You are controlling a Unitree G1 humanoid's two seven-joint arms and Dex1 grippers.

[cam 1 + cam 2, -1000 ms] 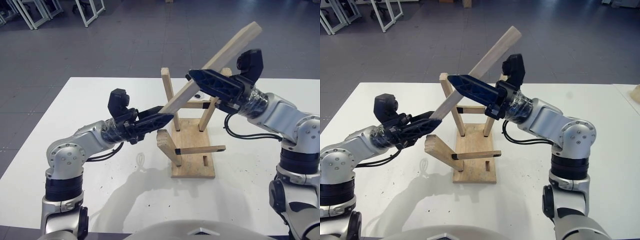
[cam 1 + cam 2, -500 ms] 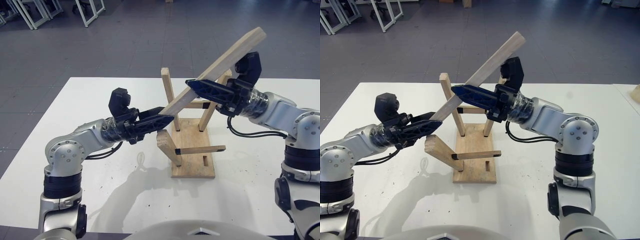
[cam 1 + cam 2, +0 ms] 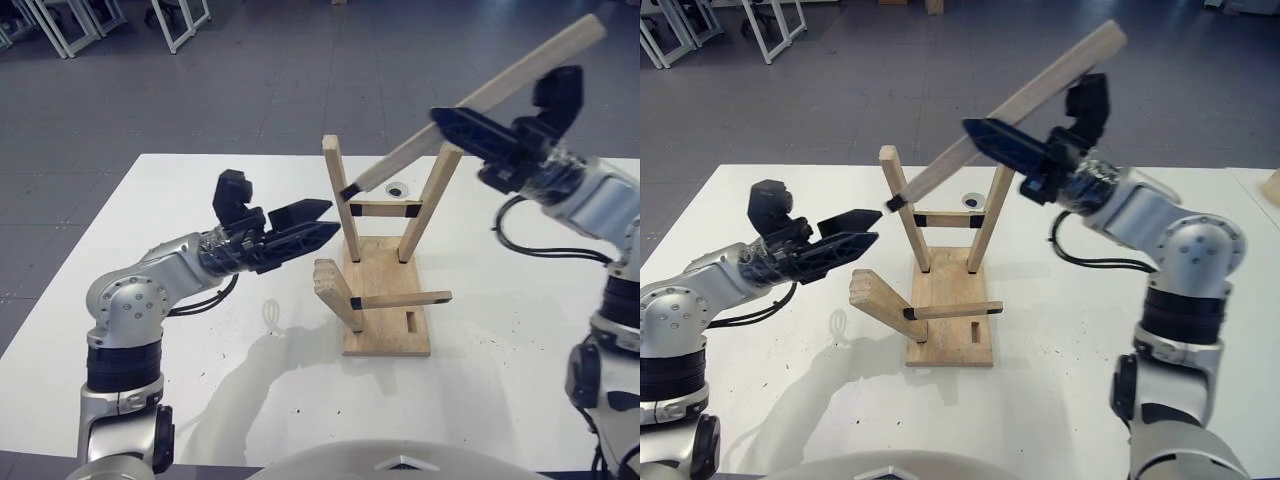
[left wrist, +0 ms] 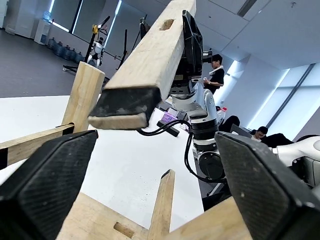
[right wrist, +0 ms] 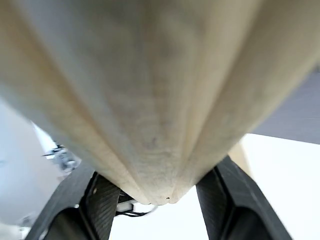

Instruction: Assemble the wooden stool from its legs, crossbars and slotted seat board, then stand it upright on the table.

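Note:
The slotted seat board lies flat on the white table. Two legs stand upright in it, joined by a crossbar. A third leg leans at the board's near left with a crossbar sticking out to the right. My right gripper is shut on a long loose leg, held slanted in the air above the stool, its black-marked lower end beside the left upright. My left gripper is open just left of that end, its pads wide apart and holding nothing.
A small round mark sits on the table behind the stool. Bare tabletop lies left, right and in front of the board. Grey floor and white table frames are beyond the far edge.
My left gripper has let go of the long leg's lower end and opened. My right arm has lifted the leg up and to the right.

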